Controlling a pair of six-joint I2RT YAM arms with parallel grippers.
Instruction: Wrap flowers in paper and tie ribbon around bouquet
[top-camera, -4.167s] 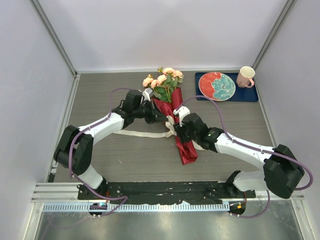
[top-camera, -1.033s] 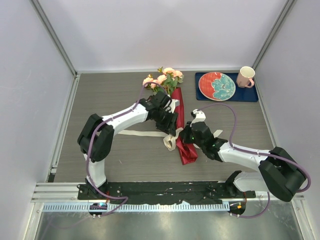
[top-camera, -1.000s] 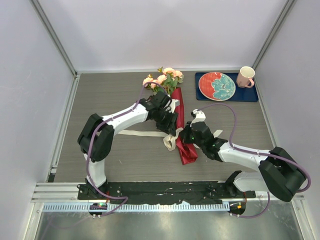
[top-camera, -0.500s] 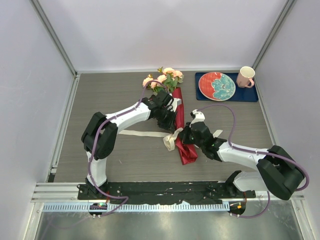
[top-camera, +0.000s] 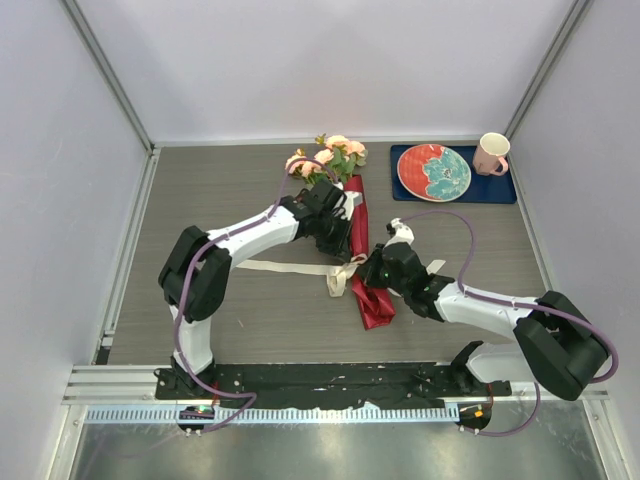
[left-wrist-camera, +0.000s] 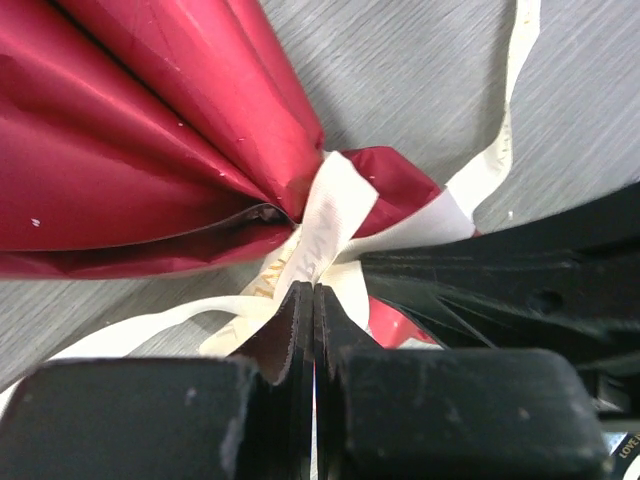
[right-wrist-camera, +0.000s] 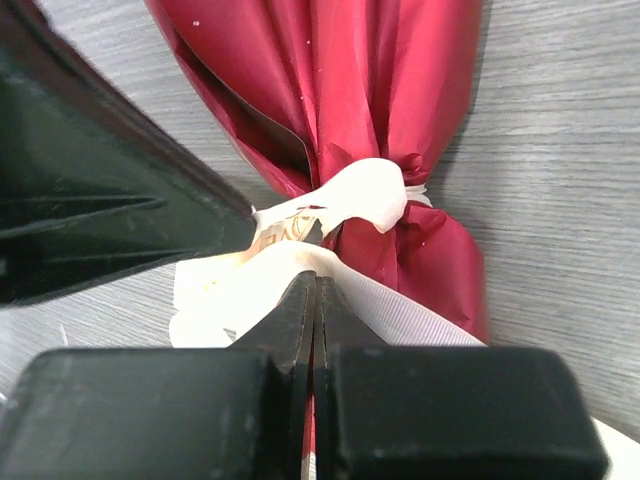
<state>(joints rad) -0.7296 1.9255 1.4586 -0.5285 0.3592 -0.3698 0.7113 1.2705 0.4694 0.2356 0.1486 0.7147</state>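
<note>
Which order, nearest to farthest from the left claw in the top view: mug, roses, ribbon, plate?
1. ribbon: right at the tips of the left claw, mid-table.
2. roses: beyond the claw, toward the back wall.
3. plate: back right.
4. mug: back right corner, past the plate.

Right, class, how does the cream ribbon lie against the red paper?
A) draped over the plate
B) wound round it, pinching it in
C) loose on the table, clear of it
B: the right wrist view shows the ribbon wound tight round the paper, gathering it to a waist.
</note>
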